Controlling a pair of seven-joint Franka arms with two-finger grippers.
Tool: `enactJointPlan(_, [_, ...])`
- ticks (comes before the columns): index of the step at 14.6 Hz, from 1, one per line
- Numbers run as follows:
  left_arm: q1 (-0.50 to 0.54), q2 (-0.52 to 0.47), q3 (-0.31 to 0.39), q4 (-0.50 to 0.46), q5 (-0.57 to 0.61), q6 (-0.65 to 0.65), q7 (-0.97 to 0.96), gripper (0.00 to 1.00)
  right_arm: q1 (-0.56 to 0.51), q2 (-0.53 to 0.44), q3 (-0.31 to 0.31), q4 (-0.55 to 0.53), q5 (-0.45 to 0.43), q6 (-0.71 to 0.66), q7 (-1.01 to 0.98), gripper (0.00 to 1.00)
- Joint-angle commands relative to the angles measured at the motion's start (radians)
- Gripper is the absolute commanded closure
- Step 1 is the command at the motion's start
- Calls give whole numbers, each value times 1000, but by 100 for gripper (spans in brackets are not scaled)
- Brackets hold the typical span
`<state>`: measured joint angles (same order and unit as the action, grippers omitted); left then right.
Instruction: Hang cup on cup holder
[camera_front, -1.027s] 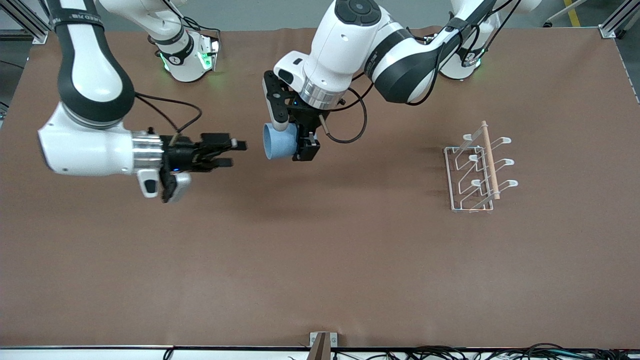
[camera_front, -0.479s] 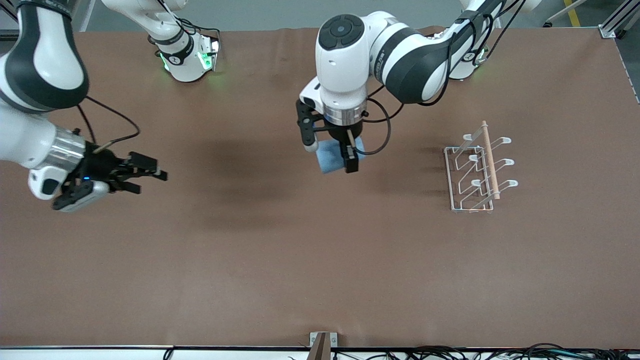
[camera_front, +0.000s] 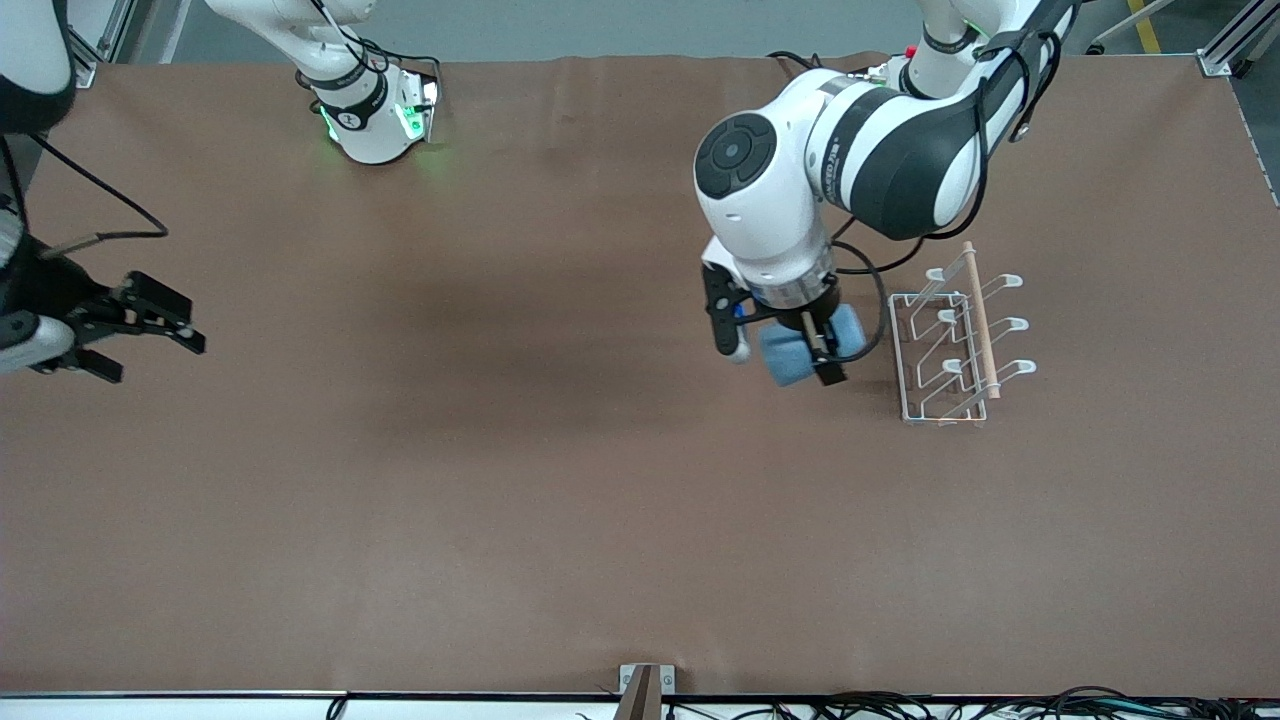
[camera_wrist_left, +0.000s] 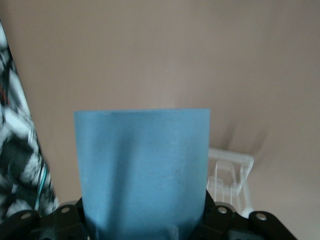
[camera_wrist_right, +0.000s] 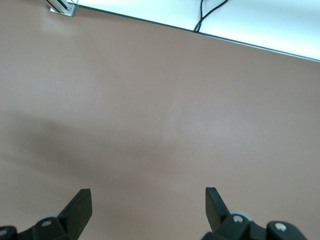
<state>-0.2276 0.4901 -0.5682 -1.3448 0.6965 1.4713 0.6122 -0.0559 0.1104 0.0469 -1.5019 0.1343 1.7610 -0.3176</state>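
Note:
My left gripper (camera_front: 788, 354) is shut on the light blue cup (camera_front: 783, 364), which it holds up in the air just beside the cup holder (camera_front: 951, 366). The cup (camera_wrist_left: 142, 170) takes up the lower middle of the left wrist view and hides the fingertips. The cup holder is a white wire rack with a light wooden rod (camera_front: 981, 325) along its top, and it stands toward the left arm's end of the table. A corner of the rack (camera_wrist_left: 231, 172) peeks out past the cup. My right gripper (camera_front: 150, 335) hangs open and empty over the right arm's end of the table, its fingers (camera_wrist_right: 80, 206) wide apart.
Brown cloth (camera_front: 560, 500) covers the whole table. A small bracket (camera_front: 645, 685) sits at the table edge nearest the front camera. Cables (camera_front: 1000, 708) run along that edge. The right arm's base (camera_front: 375, 110) glows green.
The left arm has carried the cup from over the table's middle to beside the rack. The right arm has drawn back, still open, to its own end of the table.

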Motion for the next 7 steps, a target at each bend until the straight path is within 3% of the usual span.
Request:
enactJointPlan(1, [48, -25, -4, -29, 114, -88, 87, 36, 2, 6, 14, 118, -102, -124, 35, 0])
enactJointPlan(5, [116, -90, -7, -184, 263, -94, 130, 36, 48, 3, 19, 193, -162, -274, 274, 0])
enactJointPlan(7, [125, -116, -6, -264, 322, -95, 133, 36, 80, 2, 19, 250, -247, -342, 415, 0])
